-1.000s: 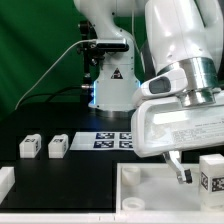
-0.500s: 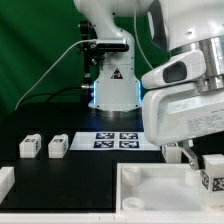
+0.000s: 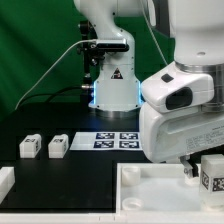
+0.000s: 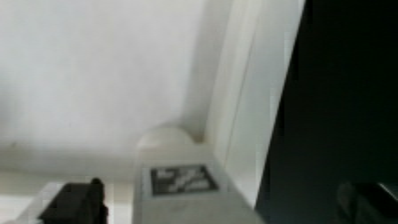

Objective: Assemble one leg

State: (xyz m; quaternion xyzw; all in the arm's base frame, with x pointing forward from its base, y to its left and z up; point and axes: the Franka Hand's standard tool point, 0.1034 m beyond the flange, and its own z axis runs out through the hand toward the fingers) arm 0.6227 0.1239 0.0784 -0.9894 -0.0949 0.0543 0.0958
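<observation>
1. The exterior view looks low across the table [image 3: 60,178] toward the robot base [image 3: 110,85] and the green curtain [image 3: 30,50]. The arm [image 3: 185,110] is very near its lens.
2. The wrist view looks down between the fingers [image 4: 75,203], close above the tray [image 4: 107,80].
3. Both views share the tray [image 3: 150,195] and a tagged leg [image 3: 211,172] [image 4: 180,178].

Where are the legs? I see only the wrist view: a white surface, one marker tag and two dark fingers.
Observer: One leg and a second leg lie side by side on the black table, at the exterior view's left, far from the hand.
Operator: Is any leg near the hand?
Observer: Yes, a third leg stands at the exterior view's right, close beside the hand. I cannot tell if they touch.
Operator: What lies between the two groups?
Observer: The marker board, flat on the table.
</observation>
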